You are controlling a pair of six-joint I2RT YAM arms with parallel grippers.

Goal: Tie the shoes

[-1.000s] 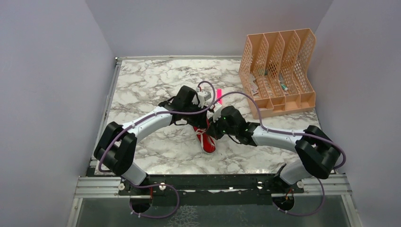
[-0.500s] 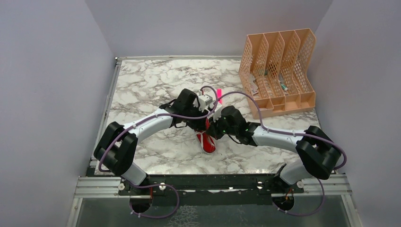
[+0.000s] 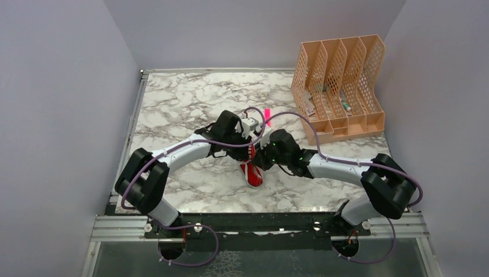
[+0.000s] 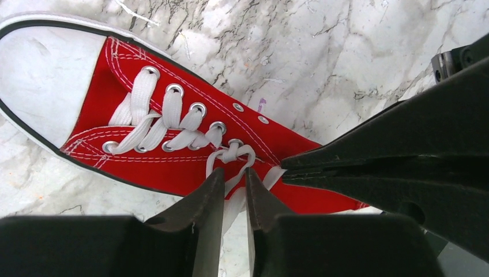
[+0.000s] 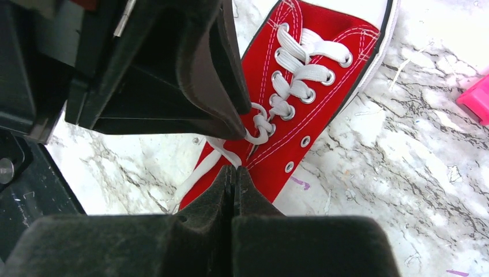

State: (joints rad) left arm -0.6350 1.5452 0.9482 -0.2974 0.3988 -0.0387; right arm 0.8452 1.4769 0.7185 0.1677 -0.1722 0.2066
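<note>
- sneaker [image 4: 179, 170]: red canvas cloth, matt weave, white stitched seams.
- toe cap [image 4: 40, 69]: white rubber, smooth, dull, lightly scuffed.
- laces [image 4: 172, 112]: flat white woven cloth, matt.
- eyelets [image 4: 218, 126]: shiny silver metal.
- desk [image 4: 346, 46]: marble-look white with grey veins, smooth, faint sheen.
- left claw [image 4: 233, 178] and right claw [image 5: 233, 170]: black plastic, matt, smooth.
- file rack [image 3: 340, 63]: peach plastic, perforated walls.

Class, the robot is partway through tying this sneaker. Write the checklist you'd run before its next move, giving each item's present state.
1. Lace lies between the jaws of the left gripper: ok.
2. Those jaws clamped on it: not ok, a gap shows.
3. Right gripper shut: ok; pinching lace: cannot tell.
4. Sneaker upright on the table: ok.
5. Bow formed: not ok.
6. Pink marker clear of the sneaker: ok.
</note>
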